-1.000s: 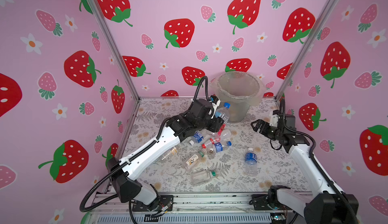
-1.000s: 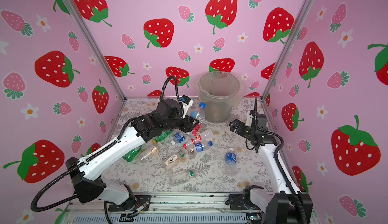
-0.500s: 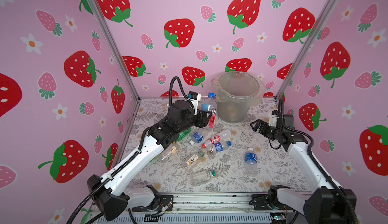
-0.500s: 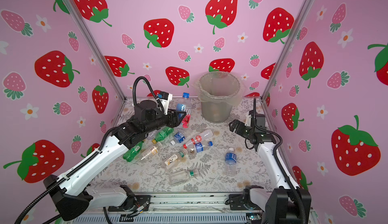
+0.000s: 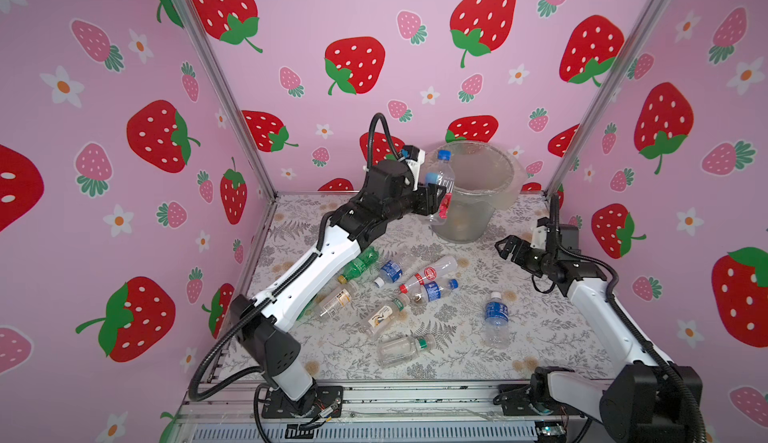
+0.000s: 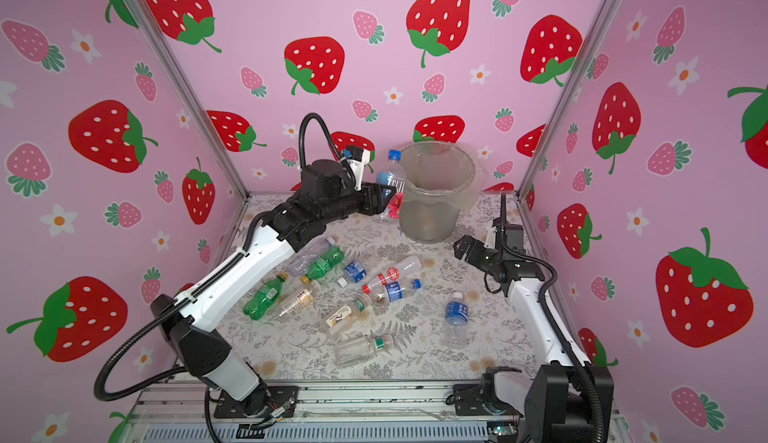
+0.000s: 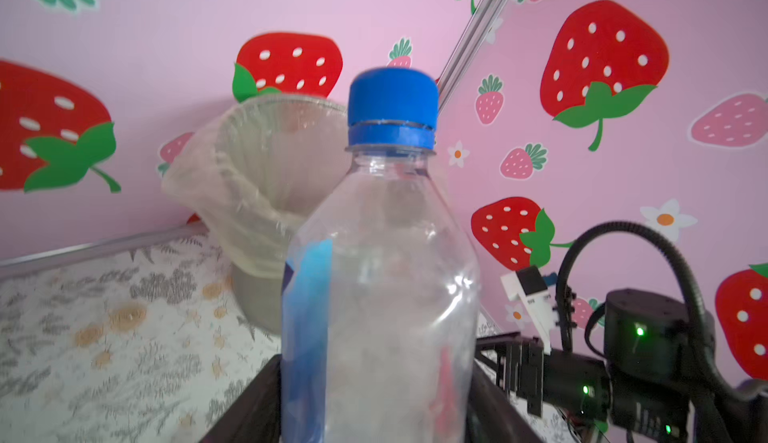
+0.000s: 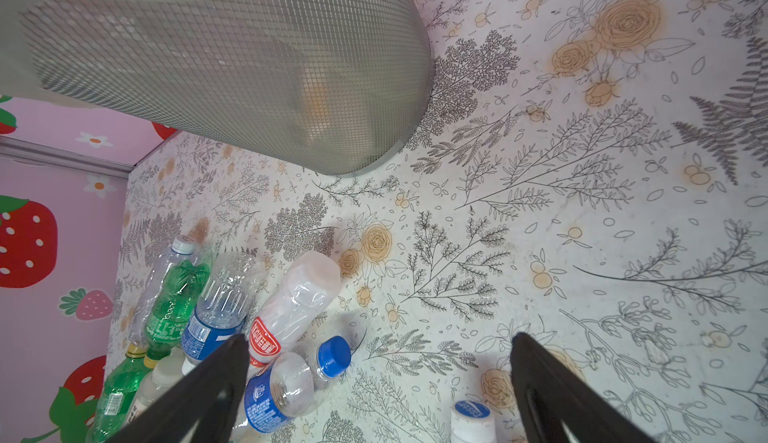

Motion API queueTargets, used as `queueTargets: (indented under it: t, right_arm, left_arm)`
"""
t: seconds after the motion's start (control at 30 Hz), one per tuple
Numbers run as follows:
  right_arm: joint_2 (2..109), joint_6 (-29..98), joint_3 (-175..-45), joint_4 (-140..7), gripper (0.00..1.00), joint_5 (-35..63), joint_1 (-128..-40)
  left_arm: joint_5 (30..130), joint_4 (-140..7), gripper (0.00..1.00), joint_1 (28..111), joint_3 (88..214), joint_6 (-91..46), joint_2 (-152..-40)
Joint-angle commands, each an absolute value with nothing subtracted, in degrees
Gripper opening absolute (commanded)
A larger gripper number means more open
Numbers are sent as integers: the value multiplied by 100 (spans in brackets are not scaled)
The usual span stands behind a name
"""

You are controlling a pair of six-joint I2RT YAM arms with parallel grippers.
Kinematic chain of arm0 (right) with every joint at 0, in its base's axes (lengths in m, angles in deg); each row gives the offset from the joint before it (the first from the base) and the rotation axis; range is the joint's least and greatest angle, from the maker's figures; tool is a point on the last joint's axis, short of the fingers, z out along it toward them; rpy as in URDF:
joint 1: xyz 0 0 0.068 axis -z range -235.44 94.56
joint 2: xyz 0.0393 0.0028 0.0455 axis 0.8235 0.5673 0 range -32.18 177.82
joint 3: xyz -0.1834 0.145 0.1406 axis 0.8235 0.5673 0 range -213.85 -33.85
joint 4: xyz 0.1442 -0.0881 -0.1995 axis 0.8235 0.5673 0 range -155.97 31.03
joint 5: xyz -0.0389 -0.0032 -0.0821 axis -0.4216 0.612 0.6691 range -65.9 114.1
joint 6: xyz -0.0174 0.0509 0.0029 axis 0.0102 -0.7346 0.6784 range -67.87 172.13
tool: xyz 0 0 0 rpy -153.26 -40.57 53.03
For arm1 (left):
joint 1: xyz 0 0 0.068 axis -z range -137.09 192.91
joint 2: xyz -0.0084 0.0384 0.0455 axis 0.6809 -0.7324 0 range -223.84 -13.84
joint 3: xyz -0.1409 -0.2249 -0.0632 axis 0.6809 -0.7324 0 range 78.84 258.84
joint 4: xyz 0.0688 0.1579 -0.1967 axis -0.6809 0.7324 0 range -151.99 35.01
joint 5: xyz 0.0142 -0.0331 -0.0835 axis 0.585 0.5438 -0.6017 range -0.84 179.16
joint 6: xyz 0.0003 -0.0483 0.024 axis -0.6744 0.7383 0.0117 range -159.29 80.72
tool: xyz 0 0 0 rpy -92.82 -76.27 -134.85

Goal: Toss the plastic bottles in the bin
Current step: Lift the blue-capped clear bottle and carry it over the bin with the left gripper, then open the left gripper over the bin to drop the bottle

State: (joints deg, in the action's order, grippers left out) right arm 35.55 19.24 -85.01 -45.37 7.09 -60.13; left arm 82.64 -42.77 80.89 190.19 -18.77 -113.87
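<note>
The left gripper [image 5: 435, 202] has brought the blue-capped bottle [image 5: 442, 173] nearer the bin [image 5: 473, 216]. In both top views it clamps the bottle upright just beside the rim, not over it; some ten plastic bottles [image 6: 399, 271] remain on the table [image 6: 519, 337]. Right wrist view: the right gripper [image 8: 376, 339] has jaws apart, empty

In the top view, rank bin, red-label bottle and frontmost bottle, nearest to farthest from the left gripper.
1. Bin, at the back, beside the left gripper holding a blue-capped bottle.
2. Red-label bottle, lying mid-table.
3. Frontmost bottle, near the front edge.
</note>
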Motion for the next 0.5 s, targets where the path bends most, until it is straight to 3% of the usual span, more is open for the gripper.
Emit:
queueTargets:
  t: [0.0, 0.13, 0.17, 0.2, 0.47]
  right_arm:
    - [3570, 2018, -8684, -4574, 99, 829, -5961]
    - [3586, 2027, -8714, -4505, 99, 798, -5951]
    - [3576, 2025, -8703, -4505, 99, 776, -5948]
    - [3545, 2029, -8702, -4489, 99, 749, -5947]
    - [3214, 2119, -8812, -4299, 99, 889, -5938]
  left_arm:
    - [8206, -3947, 72, 8020, 20846, -2026, -12449]
    - [8186, -3492, 86, 7889, 23799, -1820, -14488]
    - [8194, -3636, 94, 7835, 24117, -1690, -14783]
    - [8180, -3955, 99, 7769, 24188, -1493, -14957]
    - [8169, -5160, 99, 7697, 23122, -1464, -14144]
